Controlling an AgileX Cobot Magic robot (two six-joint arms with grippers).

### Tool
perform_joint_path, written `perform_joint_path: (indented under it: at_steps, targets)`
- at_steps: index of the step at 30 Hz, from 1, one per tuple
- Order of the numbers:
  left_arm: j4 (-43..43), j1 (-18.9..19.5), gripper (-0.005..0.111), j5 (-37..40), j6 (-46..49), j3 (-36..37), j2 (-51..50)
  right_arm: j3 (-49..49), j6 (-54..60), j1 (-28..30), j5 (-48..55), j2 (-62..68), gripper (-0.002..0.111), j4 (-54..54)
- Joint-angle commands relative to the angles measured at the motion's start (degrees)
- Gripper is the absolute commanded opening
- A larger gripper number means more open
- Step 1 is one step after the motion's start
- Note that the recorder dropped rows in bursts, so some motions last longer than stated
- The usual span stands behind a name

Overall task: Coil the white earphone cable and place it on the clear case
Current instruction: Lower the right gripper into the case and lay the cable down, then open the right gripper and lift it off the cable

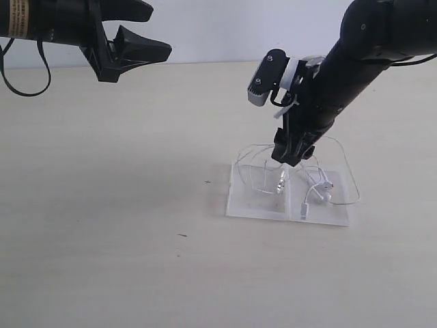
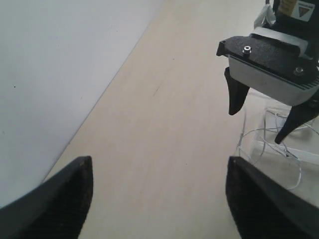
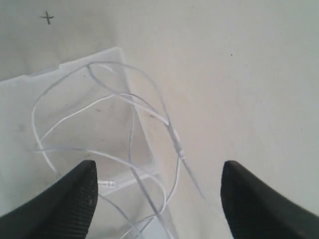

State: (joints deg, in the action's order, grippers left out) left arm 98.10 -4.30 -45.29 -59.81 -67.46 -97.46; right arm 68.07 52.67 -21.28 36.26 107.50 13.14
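Exterior view: earphone cable (image 1: 319, 193) on clear case (image 1: 251, 206); yellow label (image 1: 19, 17) illegible.

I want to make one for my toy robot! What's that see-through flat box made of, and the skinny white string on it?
The clear case looks like hard, glossy plastic: you see the table through it and its edges catch light. The white earphone cable seems to be soft, rubbery-coated wire, since it bends in loose loops.

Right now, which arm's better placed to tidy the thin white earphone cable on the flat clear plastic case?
Right. The right hand hangs open over the white cable and clear case; the left hand is raised, far off.
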Motion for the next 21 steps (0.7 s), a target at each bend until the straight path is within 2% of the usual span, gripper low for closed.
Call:
perform_joint_path:
  at_steps: [1,13,21]
  targets:
    - [-0.35,-0.2,0.071,0.0,-0.43,0.1,0.48,0.37,-0.34,-0.05,-0.88,0.87,0.067,-1.3]
    - [-0.35,-0.2,0.071,0.0,-0.43,0.1,0.48,0.37,-2.03,-0.05,-1.22,-1.46,0.066,-1.43]
    - [-0.35,-0.2,0.071,0.0,-0.43,0.1,0.48,0.37,-1.79,-0.05,-5.13,-1.46,0.066,-1.43]
